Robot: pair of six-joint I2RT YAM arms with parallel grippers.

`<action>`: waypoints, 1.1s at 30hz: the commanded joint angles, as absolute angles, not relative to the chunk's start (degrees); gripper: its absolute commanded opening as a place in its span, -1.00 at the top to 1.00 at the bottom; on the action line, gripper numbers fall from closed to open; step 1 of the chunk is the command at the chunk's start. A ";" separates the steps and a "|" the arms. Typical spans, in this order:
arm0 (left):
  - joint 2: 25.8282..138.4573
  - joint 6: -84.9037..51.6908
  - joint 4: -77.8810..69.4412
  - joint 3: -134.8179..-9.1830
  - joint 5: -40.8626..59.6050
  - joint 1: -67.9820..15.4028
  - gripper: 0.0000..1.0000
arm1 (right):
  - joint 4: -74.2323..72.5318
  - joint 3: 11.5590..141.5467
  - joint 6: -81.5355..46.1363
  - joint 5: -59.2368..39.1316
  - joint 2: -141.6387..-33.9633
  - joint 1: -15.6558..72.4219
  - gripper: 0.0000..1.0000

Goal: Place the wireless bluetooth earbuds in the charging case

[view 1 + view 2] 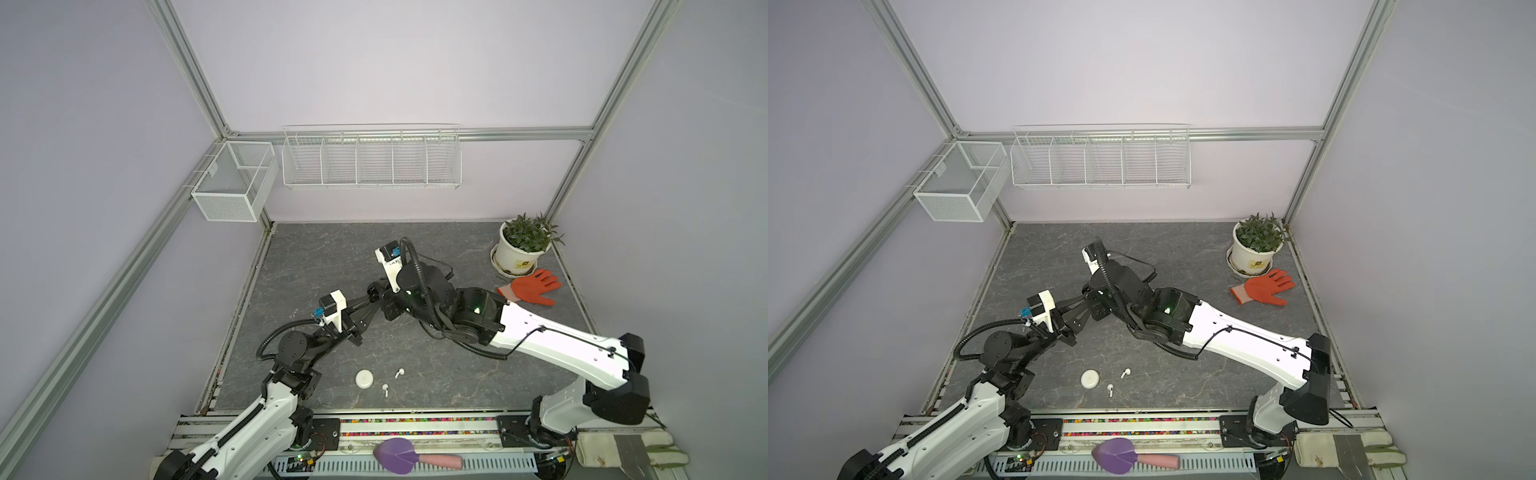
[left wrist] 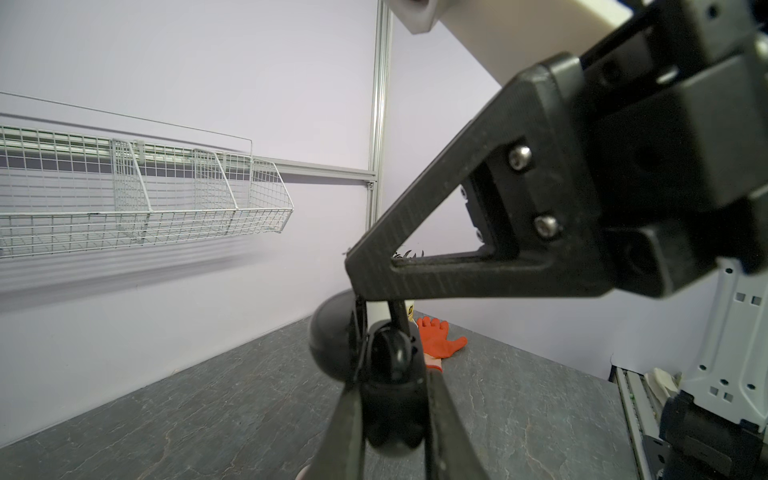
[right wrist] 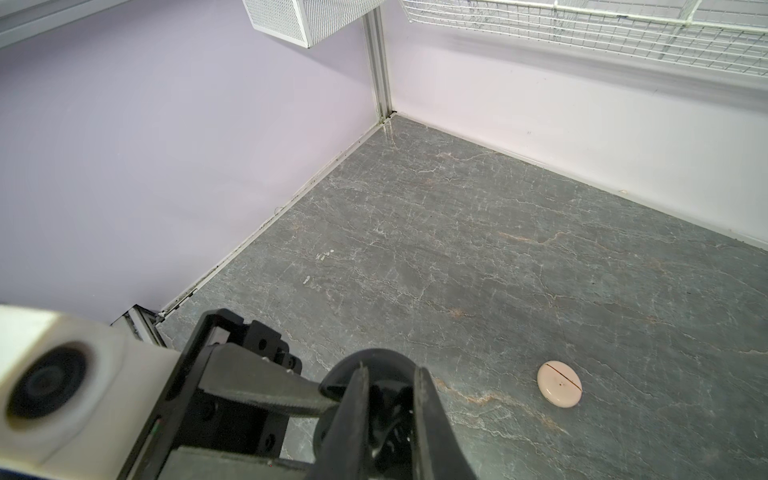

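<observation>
Meeting mid-table: left gripper (image 2: 388,365) and right gripper (image 3: 390,382) each squeezed shut on the black charging case (image 1: 373,288). Loose by the front edge, beside a pale round case (image 1: 365,379): near white earbud (image 1: 386,390), stem aimed at the front; far white earbud (image 1: 399,372) slanted, stem front-left

Pale lilac walls (image 1: 374,62) framed by aluminium posts (image 1: 189,70); grey marbled table (image 1: 415,353); white wire shelf (image 1: 371,166) on the back wall.

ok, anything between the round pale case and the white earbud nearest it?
No. Only bare grey tabletop between the round pale case and the nearest earbud, clear in both top views. The other earbud lies farther right, off that line.
</observation>
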State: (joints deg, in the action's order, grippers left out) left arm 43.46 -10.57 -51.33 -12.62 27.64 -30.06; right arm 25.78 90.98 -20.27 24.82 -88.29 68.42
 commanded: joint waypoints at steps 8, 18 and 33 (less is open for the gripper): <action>41.66 -9.27 -52.91 -12.04 26.52 -30.35 1.00 | 24.30 88.38 -21.28 27.42 -85.86 69.77 0.73; 42.36 -9.49 -53.62 -12.30 26.59 -30.34 1.00 | 23.63 88.81 -21.27 27.42 -86.70 70.93 0.72; 42.28 -9.49 -53.72 -12.47 26.49 -30.34 1.00 | 24.26 90.66 -19.50 28.20 -87.47 71.20 0.43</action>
